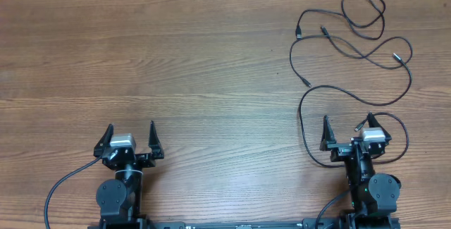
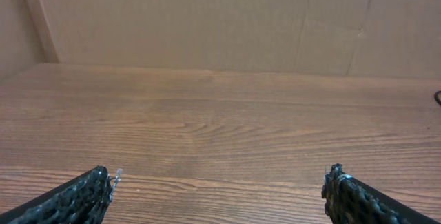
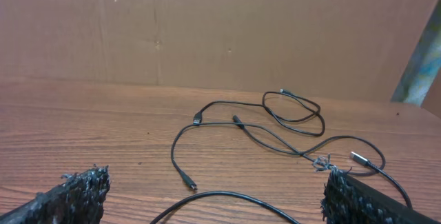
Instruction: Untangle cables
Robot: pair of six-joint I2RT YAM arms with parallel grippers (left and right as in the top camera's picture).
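The cables (image 1: pixel 352 46) are thin black cords with small plugs, lying loosely crossed on the wooden table at the far right. One cord makes a big loop (image 1: pixel 303 127) that curves round my right gripper (image 1: pixel 349 129). That gripper is open and empty. In the right wrist view the cables (image 3: pixel 275 131) lie ahead of the open fingers (image 3: pixel 217 179), with one plug (image 3: pixel 188 182) just in front and a cord arc (image 3: pixel 227 195) running between the fingertips. My left gripper (image 1: pixel 131 136) is open and empty at the near left, far from the cables. Its wrist view (image 2: pixel 219 179) shows mostly wood.
A brown cardboard wall (image 3: pixel 220 31) stands behind the table's far edge. A metal-tipped plug (image 3: pixel 358 158) lies by the right finger. A bit of cable (image 2: pixel 438 98) shows at the right edge of the left wrist view.
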